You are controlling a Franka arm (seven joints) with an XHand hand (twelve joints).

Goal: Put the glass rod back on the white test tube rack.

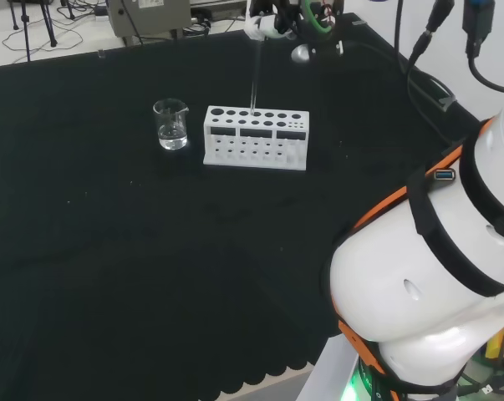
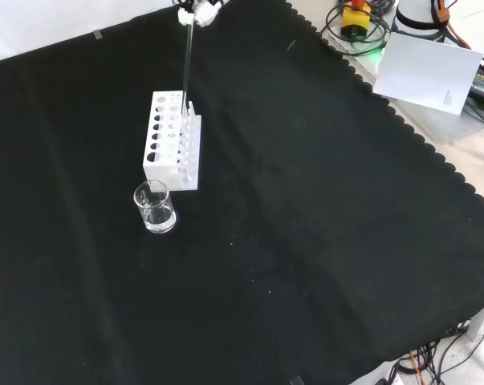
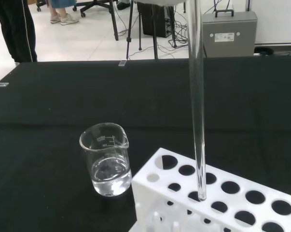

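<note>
Counter (image 1: 109, 276) cloth carried the white test tube rack (image 1: 256, 138), with a beaker (image 1: 170, 124) just beside it at nine o'clock in the head view. Hand (image 1: 264, 25) gripped the upright glass rod (image 3: 197, 111), whose tip hung just above the rack holes.

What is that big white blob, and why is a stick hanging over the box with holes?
The white blob is a robot arm, seen from behind in the head view. The front view looks down from the other side. The wrist view comes from a camera by the robot's hand. On the black cloth stand a white rack with holes and a beaker with some clear liquid. The hand holds a glass rod upright, its tip at one of the rack's holes.
</note>
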